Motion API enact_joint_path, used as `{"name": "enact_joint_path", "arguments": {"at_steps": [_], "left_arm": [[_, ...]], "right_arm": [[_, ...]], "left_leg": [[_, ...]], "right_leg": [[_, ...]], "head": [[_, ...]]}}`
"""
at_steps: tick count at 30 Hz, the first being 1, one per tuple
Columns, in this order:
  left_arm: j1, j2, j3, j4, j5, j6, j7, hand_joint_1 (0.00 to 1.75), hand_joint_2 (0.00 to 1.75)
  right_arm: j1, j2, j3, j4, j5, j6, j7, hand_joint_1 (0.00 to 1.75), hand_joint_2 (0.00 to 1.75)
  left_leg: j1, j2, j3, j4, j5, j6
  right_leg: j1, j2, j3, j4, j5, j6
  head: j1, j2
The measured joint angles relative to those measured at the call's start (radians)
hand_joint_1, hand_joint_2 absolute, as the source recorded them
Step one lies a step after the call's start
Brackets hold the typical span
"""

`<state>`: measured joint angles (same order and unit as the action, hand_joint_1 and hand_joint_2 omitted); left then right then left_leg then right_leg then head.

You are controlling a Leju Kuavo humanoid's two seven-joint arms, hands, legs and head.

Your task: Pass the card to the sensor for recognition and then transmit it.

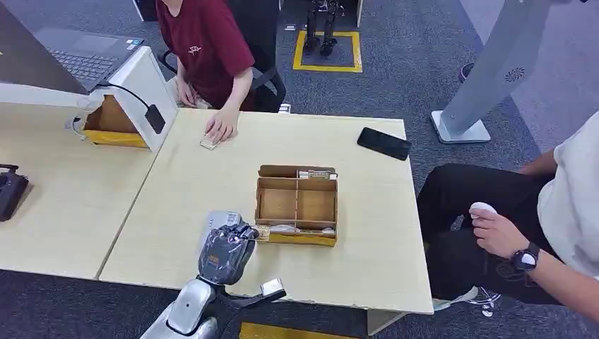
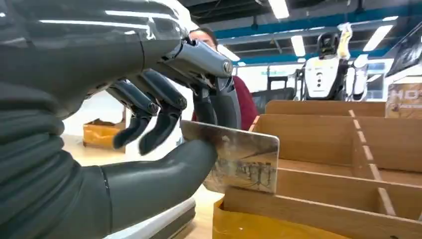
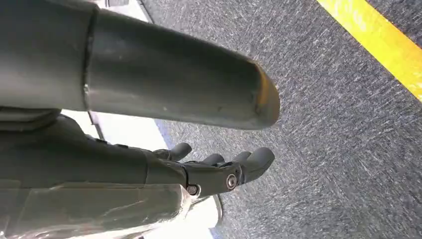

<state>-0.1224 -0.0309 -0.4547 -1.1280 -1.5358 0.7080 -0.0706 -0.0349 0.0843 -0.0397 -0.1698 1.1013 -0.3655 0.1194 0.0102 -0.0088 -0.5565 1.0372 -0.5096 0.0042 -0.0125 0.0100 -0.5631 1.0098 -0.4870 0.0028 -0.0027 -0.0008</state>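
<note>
Fingers [image 2: 219, 102] and thick grey thumb of the left hand [image 1: 224, 251] pinch the card [image 2: 238, 158] by one edge, holding it tilted just at the near-left corner of the wooden divider box [image 1: 297, 205]; the other dark fingers curl loosely above with nothing in them. In the head view this hand sits over a pale flat sensor pad [image 1: 215, 224] lying on the table [image 1: 191, 176] right beside the box, the silver forearm rising from the near table edge. The card is silvery with a faint printed picture, and its free end reaches over the box's near wall.

The right hand [image 3: 219, 172] hangs below table level over grey carpet, its fingers stretched out, slightly apart and holding nothing.

The box is split into compartments: the near row holds a few flat cards lying down, the two middle cells look bare, and the far row carries a small stack of cards toward its right end. The front wall of the box is yellow.

Beyond the box, on the far-right part of the table, lies a black phone [image 1: 383, 143]. On the far-left side of it, a person in a dark red shirt [image 1: 205, 42] rests a hand [image 1: 220, 127] on a small pale object on the table. To the right of the box, off the table, a seated person's hand [image 1: 498, 233] with a wristwatch holds a white object.
</note>
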Motion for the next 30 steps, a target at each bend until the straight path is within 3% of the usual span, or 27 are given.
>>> {"name": "enact_joint_path", "arguments": {"at_steps": [6, 9, 14, 17, 19, 23, 27, 30], "left_arm": [[0.01, -0.018, 0.031, 0.002, 0.011, 0.0, -0.029, 1.75, 1.75], [0.017, -0.031, 0.055, 0.002, 0.049, 0.0, -0.086, 1.75, 1.75], [0.044, -0.093, 0.151, -0.014, 0.187, 0.001, -0.313, 1.75, 1.75], [0.056, -0.129, 0.175, -0.077, 0.274, 0.001, -0.389, 1.75, 1.75], [0.057, -0.126, 0.168, -0.14, 0.332, 0.001, -0.343, 1.75, 1.75], [0.033, -0.063, 0.107, -0.268, 0.411, -0.002, -0.231, 1.75, 1.75], [0.023, -0.005, 0.063, -0.347, 0.428, -0.002, -0.211, 1.75, 1.75], [0.022, 0.014, 0.057, -0.376, 0.428, -0.002, -0.207, 1.75, 1.75]], "right_arm": [[0.0, 0.0, -0.01, 0.0, 0.0, 0.0, -0.002, 0.0, 0.0], [0.0, 0.0, -0.014, 0.0, 0.0, 0.002, -0.002, 0.0, 0.0], [0.001, 0.0, -0.022, 0.0, 0.0, 0.0, -0.002, 0.0, 0.0], [0.002, 0.0, -0.034, 0.0, -0.001, -0.003, -0.002, 0.0, 0.0], [0.002, 0.001, -0.043, 0.0, -0.001, -0.005, -0.002, 0.0, 0.0], [0.005, 0.001, -0.06, 0.0, -0.001, -0.01, -0.002, 0.0, 0.0], [0.007, 0.001, -0.071, 0.0, 0.0, -0.011, -0.002, 0.0, 0.0], [0.007, 0.001, -0.075, 0.0, 0.0, -0.011, -0.003, 0.0, 0.0]], "left_leg": [[0.0, 0.0, 0.0, 0.0, 0.0, 0.0], [0.0, 0.0, 0.0, 0.0, 0.0, 0.0], [0.0, 0.0, 0.0, 0.0, 0.0, 0.0], [0.0, 0.0, -0.001, 0.0, 0.0, 0.0], [0.0, 0.0, 0.0, 0.001, 0.0, 0.0], [0.0, 0.0, 0.0, 0.0, 0.0, 0.0], [0.001, 0.0, 0.0, 0.0, 0.0, 0.0], [0.0, 0.0, 0.0, 0.0, 0.0, 0.0]], "right_leg": [[0.0, 0.0, 0.0, 0.0, 0.0, 0.0], [0.0, 0.0, 0.0, 0.0, 0.0, 0.0], [0.0, 0.0, 0.0, 0.0, 0.0, 0.0], [0.0, 0.0, 0.0, 0.0, 0.0, 0.0], [0.0, 0.0, 0.0, 0.0, 0.0, 0.0], [0.0, 0.0, 0.0, 0.0, 0.0, 0.0], [0.0, 0.0, 0.0, 0.0, 0.0, 0.0], [0.0, 0.0, 0.0, 0.0, 0.0, 0.0]], "head": [[0.0, 0.0], [0.0, 0.0], [0.0, 0.0], [0.0, 0.0], [0.0, 0.0], [0.0, 0.0], [0.0, 0.0], [0.0, 0.0]]}}
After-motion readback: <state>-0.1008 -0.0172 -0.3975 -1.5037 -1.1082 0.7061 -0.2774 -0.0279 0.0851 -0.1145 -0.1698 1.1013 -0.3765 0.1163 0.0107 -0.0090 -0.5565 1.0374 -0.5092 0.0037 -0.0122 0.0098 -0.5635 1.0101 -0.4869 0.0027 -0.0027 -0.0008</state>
